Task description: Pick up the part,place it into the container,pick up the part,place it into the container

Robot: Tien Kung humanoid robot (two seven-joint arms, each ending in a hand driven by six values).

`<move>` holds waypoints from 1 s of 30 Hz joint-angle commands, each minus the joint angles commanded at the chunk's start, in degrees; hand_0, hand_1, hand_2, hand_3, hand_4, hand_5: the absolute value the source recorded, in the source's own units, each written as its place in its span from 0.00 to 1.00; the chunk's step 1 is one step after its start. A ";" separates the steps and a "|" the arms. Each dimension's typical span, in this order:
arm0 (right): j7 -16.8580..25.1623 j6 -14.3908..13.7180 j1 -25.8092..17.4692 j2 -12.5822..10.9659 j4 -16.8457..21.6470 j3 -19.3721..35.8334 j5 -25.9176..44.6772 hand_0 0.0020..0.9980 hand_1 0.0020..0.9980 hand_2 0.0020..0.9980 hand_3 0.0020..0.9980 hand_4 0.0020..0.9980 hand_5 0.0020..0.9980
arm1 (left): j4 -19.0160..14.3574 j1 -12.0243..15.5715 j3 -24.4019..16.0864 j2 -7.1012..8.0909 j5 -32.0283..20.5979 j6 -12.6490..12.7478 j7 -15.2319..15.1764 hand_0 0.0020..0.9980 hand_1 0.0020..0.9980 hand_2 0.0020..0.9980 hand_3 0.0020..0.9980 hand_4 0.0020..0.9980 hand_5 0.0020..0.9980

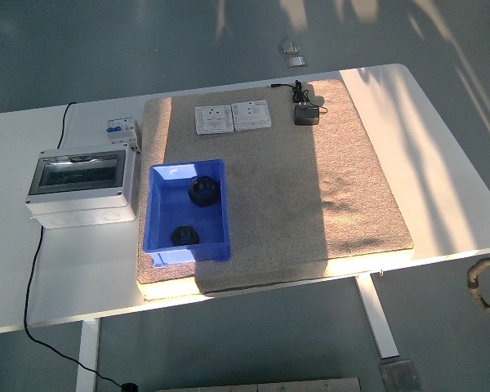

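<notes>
A blue container [157,214] sits on the left part of a beige mat [351,180]. Two black ring-shaped parts lie inside it, one at the far end [202,190] and one at the near end [184,235]. My right hand [488,282] shows only at the picture's right edge, below the table's near edge and far from the container. It holds nothing that I can see. My left hand is out of view.
A grey electrical box [82,186] with a clear lid stands left of the container, with a small breaker [121,131] behind it. Two white socket panels [215,119] [251,115] and a black adapter [305,116] lie at the mat's far edge.
</notes>
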 joint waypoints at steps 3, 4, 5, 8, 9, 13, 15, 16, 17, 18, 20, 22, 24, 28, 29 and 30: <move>0.00 -0.07 0.13 0.04 -0.17 -0.24 1.60 0.29 0.09 0.17 0.22 0.86 0.60 | 0.00 -0.01 0.01 -0.02 0.09 -0.05 0.03 0.67 0.66 0.70 0.55 0.65 0.61; 0.00 -0.10 0.14 0.05 -0.22 -0.27 2.16 0.29 0.09 0.17 0.22 0.86 0.60 | 0.00 -0.02 0.01 -0.03 0.14 -0.06 0.03 0.67 0.66 0.70 0.55 0.65 0.61; 0.00 -0.17 0.12 0.04 -0.28 -0.27 2.71 0.29 0.09 0.17 0.22 0.86 0.60 | 0.00 -0.03 0.01 -0.04 0.18 -0.07 0.02 0.67 0.66 0.70 0.55 0.65 0.61; 0.00 -0.40 -0.09 0.05 -0.52 -0.11 4.71 0.27 0.09 0.16 0.22 0.85 0.61 | 0.00 -0.05 0.02 -0.07 0.23 -0.05 0.00 0.67 0.66 0.70 0.55 0.65 0.61; 0.00 -0.48 -0.14 0.05 -0.58 -0.02 5.26 0.27 0.09 0.16 0.22 0.85 0.61 | 0.00 -0.05 0.04 -0.08 0.21 -0.05 0.00 0.67 0.66 0.70 0.55 0.65 0.61; 0.00 -1.29 -0.32 0.08 -0.84 0.56 8.01 0.23 0.08 0.16 0.21 0.85 0.62 | 0.00 -0.06 0.02 -0.09 0.29 -0.02 -0.01 0.67 0.66 0.70 0.56 0.65 0.61; 0.00 -1.55 -0.35 0.10 -0.90 0.81 8.56 0.23 0.08 0.16 0.21 0.85 0.62 | 0.00 -0.06 0.03 -0.08 0.28 -0.01 -0.02 0.67 0.66 0.70 0.56 0.65 0.61; 0.00 -1.62 -0.35 0.11 -0.92 0.87 8.62 0.23 0.08 0.16 0.21 0.85 0.62 | 0.00 -0.07 0.05 -0.07 0.25 -0.01 -0.02 0.67 0.66 0.70 0.56 0.65 0.61; 0.00 -1.56 -0.34 0.13 -0.93 0.90 8.44 0.23 0.08 0.16 0.21 0.85 0.62 | 0.00 -0.08 0.06 -0.06 0.22 0.00 -0.03 0.67 0.66 0.70 0.56 0.65 0.61; 0.00 -1.38 -0.33 0.14 -0.96 0.87 8.06 0.23 0.08 0.16 0.21 0.85 0.62 | 0.00 -0.09 0.06 -0.05 0.20 0.01 -0.03 0.67 0.66 0.70 0.56 0.65 0.61; 0.00 -0.87 -0.32 0.20 -0.94 0.67 6.51 0.15 0.07 0.17 0.24 0.85 0.61 | 0.00 -0.12 0.05 -0.01 0.20 0.01 -0.03 0.67 0.66 0.70 0.56 0.65 0.60; 0.00 -0.19 -0.28 0.23 -0.63 0.53 4.03 0.15 0.07 0.17 0.24 0.85 0.61 | 0.00 -0.13 -0.02 0.03 0.23 0.04 -0.02 0.67 0.66 0.70 0.56 0.65 0.60; 0.00 0.17 -0.18 0.25 -0.32 0.39 1.73 0.15 0.07 0.17 0.24 0.85 0.61 | 0.00 -0.13 -0.11 0.06 0.32 0.03 0.01 0.67 0.66 0.70 0.56 0.65 0.60; 0.00 0.06 0.01 0.34 -0.07 0.37 -0.91 0.15 0.17 0.29 0.37 0.85 0.60 | 0.00 -0.16 -0.09 0.07 0.36 0.03 -0.04 0.67 0.66 0.70 0.57 0.65 0.60; 0.00 0.03 -0.02 0.33 -0.12 0.45 -0.75 0.15 0.17 0.29 0.37 0.85 0.60 | 0.00 -0.15 -0.08 0.08 0.34 0.03 -0.04 0.67 0.66 0.70 0.57 0.65 0.60; 0.00 -0.04 -0.06 0.31 -0.19 0.51 -0.39 0.15 0.17 0.29 0.37 0.85 0.60 | 0.00 -0.15 -0.07 0.08 0.32 0.03 -0.03 0.67 0.66 0.70 0.57 0.65 0.60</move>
